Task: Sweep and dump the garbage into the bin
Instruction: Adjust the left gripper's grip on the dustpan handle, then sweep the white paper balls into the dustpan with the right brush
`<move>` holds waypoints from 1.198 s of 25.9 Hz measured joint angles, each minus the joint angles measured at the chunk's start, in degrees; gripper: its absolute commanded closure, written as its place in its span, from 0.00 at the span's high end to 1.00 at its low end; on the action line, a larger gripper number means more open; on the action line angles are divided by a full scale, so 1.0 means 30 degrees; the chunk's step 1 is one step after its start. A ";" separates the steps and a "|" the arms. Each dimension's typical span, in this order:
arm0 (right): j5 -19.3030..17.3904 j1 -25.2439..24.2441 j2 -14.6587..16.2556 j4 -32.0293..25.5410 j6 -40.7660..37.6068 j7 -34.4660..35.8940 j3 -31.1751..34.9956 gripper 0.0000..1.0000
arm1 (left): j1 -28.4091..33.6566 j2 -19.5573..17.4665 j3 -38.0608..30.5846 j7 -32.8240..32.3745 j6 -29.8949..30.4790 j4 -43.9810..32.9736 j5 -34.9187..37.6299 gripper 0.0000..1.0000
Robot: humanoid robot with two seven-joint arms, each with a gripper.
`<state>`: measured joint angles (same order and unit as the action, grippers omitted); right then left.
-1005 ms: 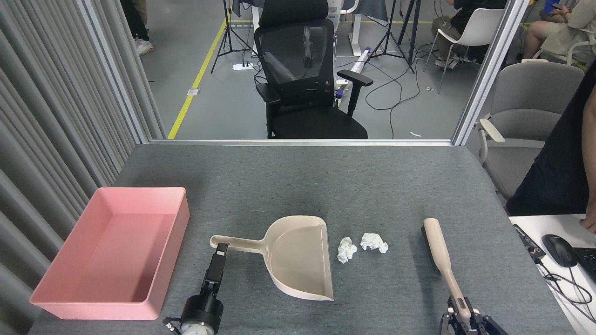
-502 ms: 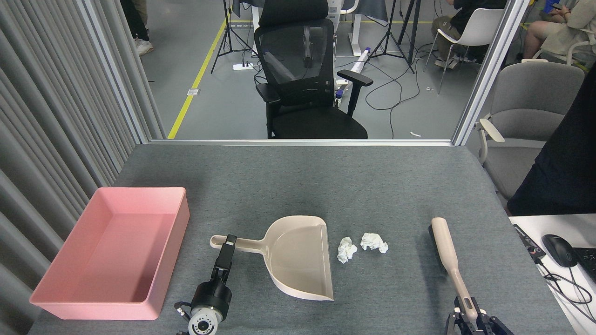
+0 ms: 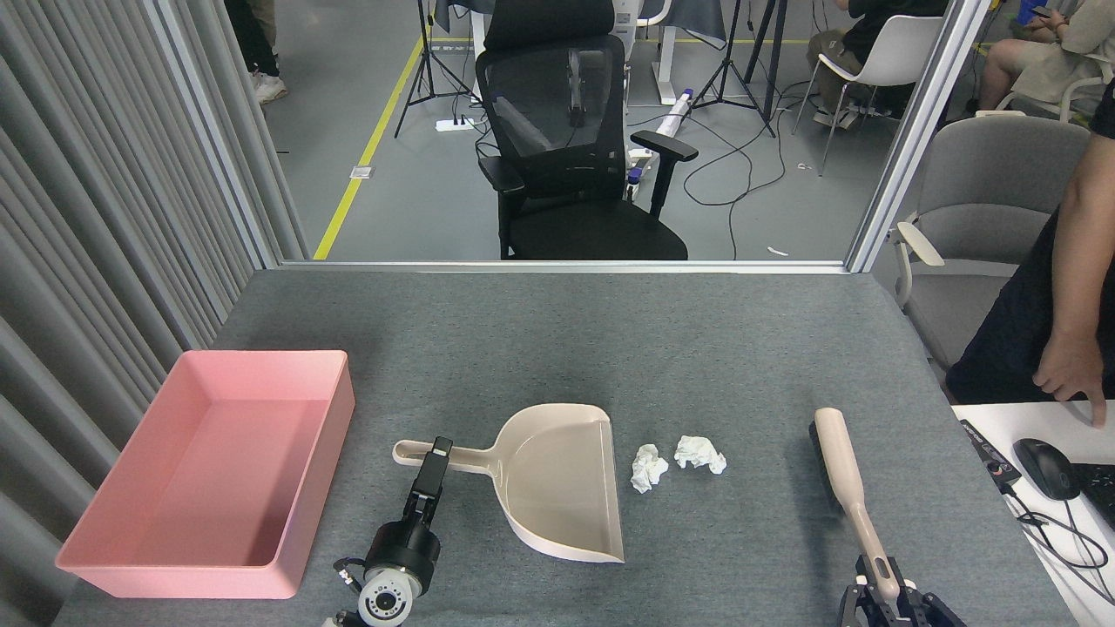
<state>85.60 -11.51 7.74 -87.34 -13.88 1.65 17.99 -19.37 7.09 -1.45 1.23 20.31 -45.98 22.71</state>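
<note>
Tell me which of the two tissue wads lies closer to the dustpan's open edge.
The left wad, the taller, folded one lying just off the dustpan mouth. The other wad sits farther right, toward the brush.

Bright, even overhead light; soft shadows; sharp focus.

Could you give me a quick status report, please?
Left gripper at dustpan handle, grip unclear. Right gripper holding brush. Two tissue wads unswept; bin empty. Path clear.
</note>
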 measured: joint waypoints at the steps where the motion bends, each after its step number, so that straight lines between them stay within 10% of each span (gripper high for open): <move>1: -0.0008 -0.0001 -0.0008 -0.0002 0.0000 -0.0001 0.0003 0.06 | -0.0110 0.0003 -0.0026 -0.0072 0.0150 0.0217 0.0000 0.73; 17: -0.0028 -0.0003 -0.0193 -0.0036 0.0000 0.0231 -0.0001 0.05 | -0.0926 0.0004 -0.1386 -0.1139 0.1203 0.1519 -0.0083 0.36; 31: 0.0074 0.0468 -0.0164 0.0262 0.0057 0.0271 -0.0511 0.04 | -0.0982 0.0179 -0.2088 -0.1645 0.1970 0.1788 0.0068 0.25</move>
<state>85.82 -10.10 7.24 -86.55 -13.71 2.47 16.45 -22.32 7.63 -7.72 -3.70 26.22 -40.61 22.92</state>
